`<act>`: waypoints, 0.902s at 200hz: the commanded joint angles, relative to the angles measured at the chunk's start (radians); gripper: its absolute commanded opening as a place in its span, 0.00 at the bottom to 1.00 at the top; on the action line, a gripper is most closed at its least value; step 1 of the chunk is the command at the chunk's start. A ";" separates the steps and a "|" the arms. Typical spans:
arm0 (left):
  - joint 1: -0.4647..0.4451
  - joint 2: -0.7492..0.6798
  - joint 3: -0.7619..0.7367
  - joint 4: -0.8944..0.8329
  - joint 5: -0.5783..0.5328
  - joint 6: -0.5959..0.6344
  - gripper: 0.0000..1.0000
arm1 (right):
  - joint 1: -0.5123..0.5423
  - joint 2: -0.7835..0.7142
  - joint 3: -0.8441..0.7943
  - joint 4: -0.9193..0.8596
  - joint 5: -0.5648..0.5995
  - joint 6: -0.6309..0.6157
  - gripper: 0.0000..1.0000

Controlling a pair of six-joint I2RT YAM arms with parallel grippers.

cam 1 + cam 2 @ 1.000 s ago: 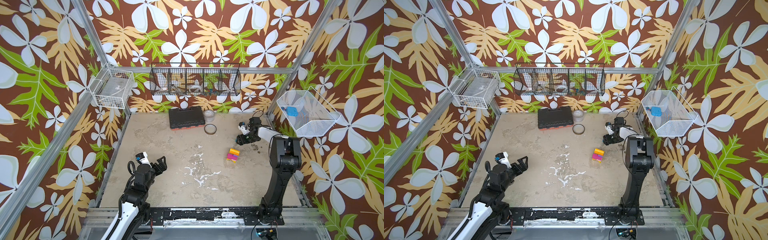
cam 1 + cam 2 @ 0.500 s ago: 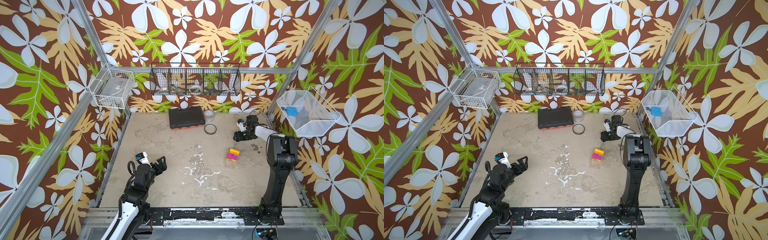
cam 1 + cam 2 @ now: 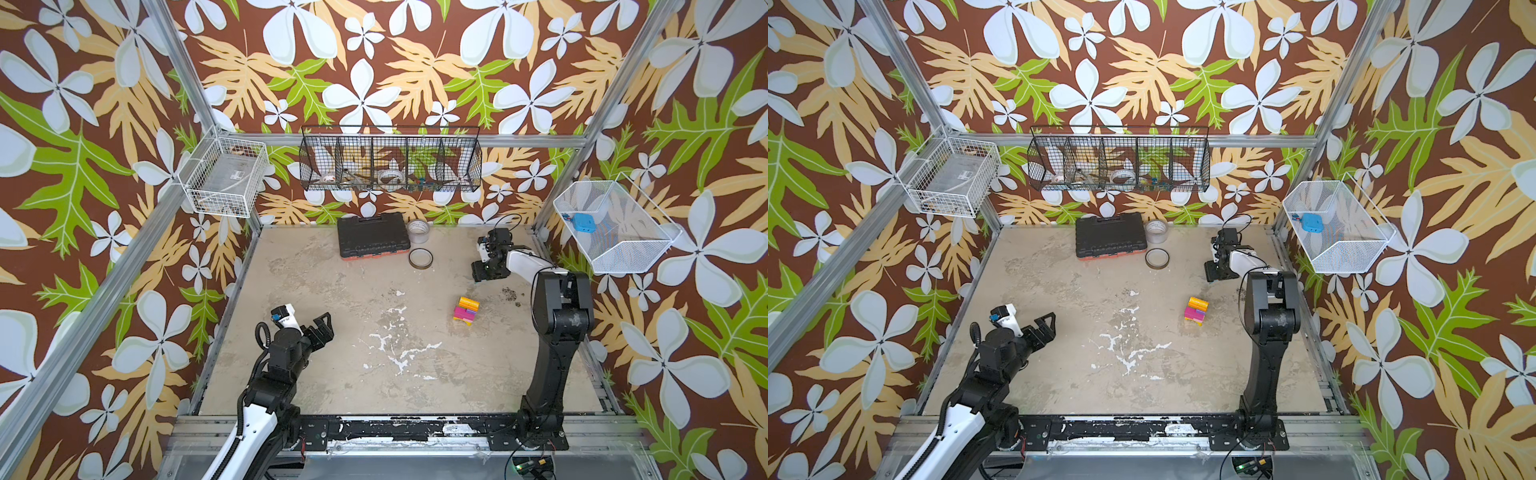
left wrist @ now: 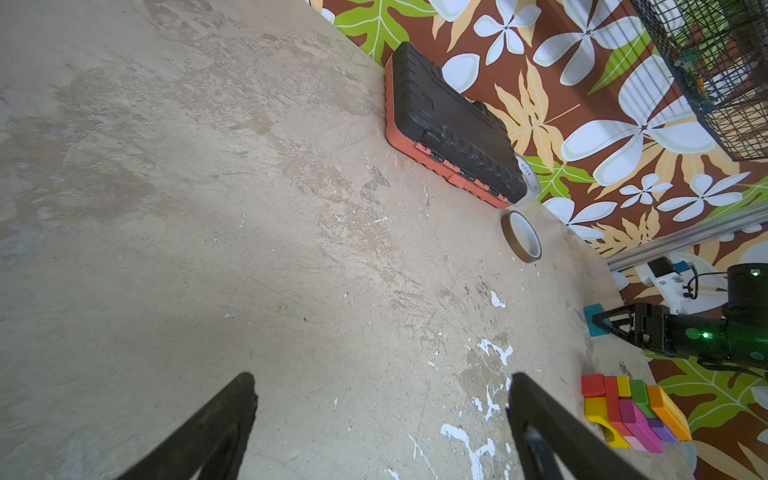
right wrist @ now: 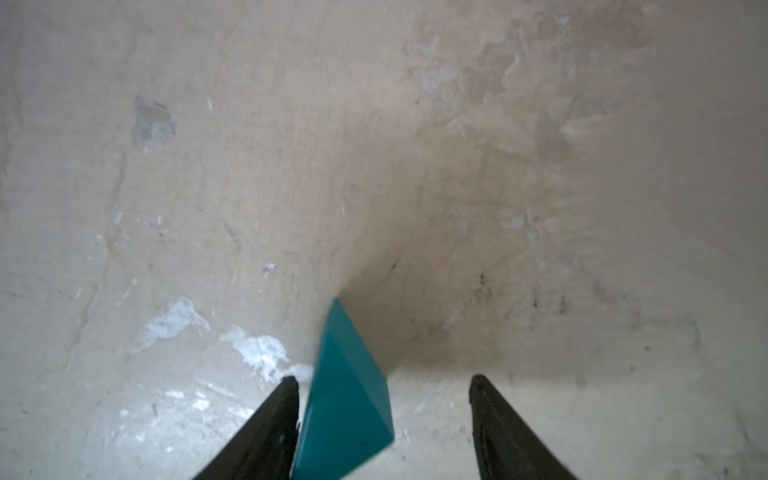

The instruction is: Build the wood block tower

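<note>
The tower (image 3: pixel 466 309) (image 3: pixel 1197 311) is a short stack right of centre, topped by an orange block, with magenta, yellow, red and green blocks in it (image 4: pixel 631 411). A teal block (image 5: pixel 345 390) (image 4: pixel 594 318) lies on the table behind it. My right gripper (image 5: pixel 384 377) (image 3: pixel 480 276) points down over the teal block, open. The block leans against one finger, with a wide gap to the other. From both top views the gripper hides this block. My left gripper (image 4: pixel 381 374) (image 3: pixel 326 322) hovers open and empty at the front left.
A black tool case (image 3: pixel 371 235) lies at the back wall with two tape rolls (image 3: pixel 420 258) beside it. Wire baskets (image 3: pixel 390 160) hang on the back and side walls. White paint flecks (image 3: pixel 399 353) mark the table's middle.
The right gripper has shifted a little farther back at the back right and sits low over the table. The left arm has not moved.
</note>
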 commanded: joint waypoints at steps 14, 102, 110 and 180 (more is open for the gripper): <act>0.001 -0.008 -0.002 0.015 0.008 0.000 0.95 | 0.000 -0.015 -0.028 0.004 0.020 -0.023 0.65; 0.001 -0.012 -0.004 0.017 0.010 0.000 0.95 | 0.001 0.066 0.020 -0.004 -0.055 -0.069 0.61; 0.001 -0.012 -0.004 0.018 0.009 0.000 0.95 | 0.000 0.075 0.027 -0.008 -0.054 -0.072 0.61; 0.000 -0.006 -0.003 0.022 0.010 0.000 0.95 | 0.000 0.090 0.062 -0.038 -0.073 -0.065 0.42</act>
